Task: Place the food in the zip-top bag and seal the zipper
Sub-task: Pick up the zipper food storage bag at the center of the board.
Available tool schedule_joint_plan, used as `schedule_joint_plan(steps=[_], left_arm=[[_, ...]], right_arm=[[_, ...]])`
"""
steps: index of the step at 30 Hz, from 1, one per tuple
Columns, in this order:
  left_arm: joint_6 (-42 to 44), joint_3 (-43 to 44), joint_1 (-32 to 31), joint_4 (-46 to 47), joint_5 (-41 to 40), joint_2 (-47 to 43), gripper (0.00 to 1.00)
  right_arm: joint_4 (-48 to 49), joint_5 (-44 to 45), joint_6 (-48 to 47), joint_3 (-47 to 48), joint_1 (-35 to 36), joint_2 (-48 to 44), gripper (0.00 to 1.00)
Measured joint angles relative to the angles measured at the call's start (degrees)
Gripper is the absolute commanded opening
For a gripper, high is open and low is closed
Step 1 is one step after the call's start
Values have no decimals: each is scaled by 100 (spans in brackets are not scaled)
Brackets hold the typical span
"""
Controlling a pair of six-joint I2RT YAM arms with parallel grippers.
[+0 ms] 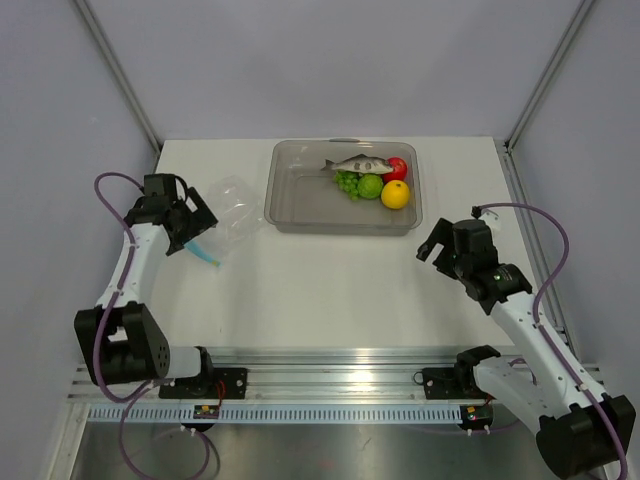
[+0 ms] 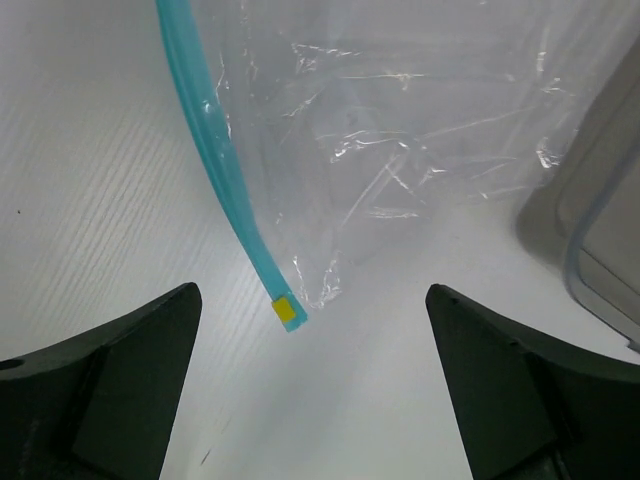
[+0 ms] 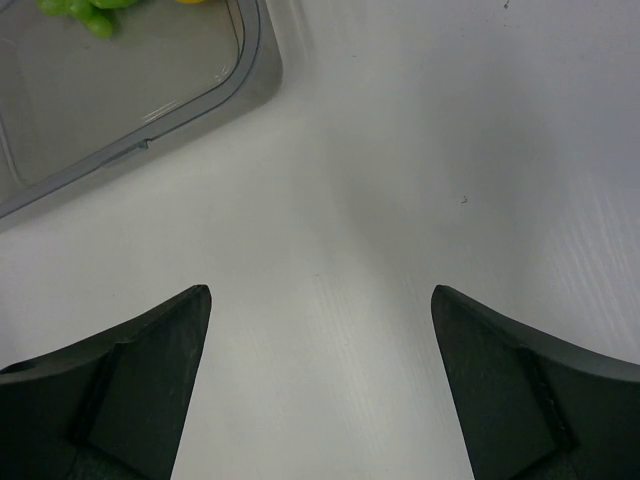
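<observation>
zip-top bag [image 2: 430, 140]: clear plastic film, crinkled, glossy
zipper [image 2: 225, 175]: teal plastic strip, smooth
tray [image 1: 300, 205]: grey see-through rigid plastic, smooth
table [image 1: 330, 290]: white, matt, finely ribbed
rail [image 1: 340, 380]: bare metal, dull sheen

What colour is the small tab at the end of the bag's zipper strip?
Yellow tab, clearest in the left wrist view.

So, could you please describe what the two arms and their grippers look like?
Both arms have white links with black joints and bases. A purple cable loops along the left arm and another along the right arm. The left gripper and right gripper are black, with two broad tapering fingers each.
</observation>
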Motion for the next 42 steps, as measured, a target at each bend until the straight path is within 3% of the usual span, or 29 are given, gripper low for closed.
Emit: schedule_joint_plan(steps=[3,8,17,20,21,23,29,35,42], left_arm=[[-131,7,212,-70,127,398,98],[-437,7,605,168,354,588,78],[-774,-11,765,691,396,1539,79],[-852,-48,765,828,393,1565,46],[-839,-48,765,874,393,1569,23],[-876,-9,765,955,398,1644,0],[-859,55,713,935,518,1469,0],[-726,358,299,804,304,-490,0],[-133,1432,-1043,531,223,-1384,0]], right_arm=[[46,-70,39,-98,0,-188,99],[396,-319,98,-455,0,-476,99],[570,-361,96,-459,0,133,99],[610,-361,96,-459,0,249,100],[627,-363,96,-459,0,271,100],[651,-363,96,-452,0,321,99],[623,-378,81,-297,0,402,100],[619,-490,85,-192,0,269,99],[529,-763,120,-173,0,68,99]])
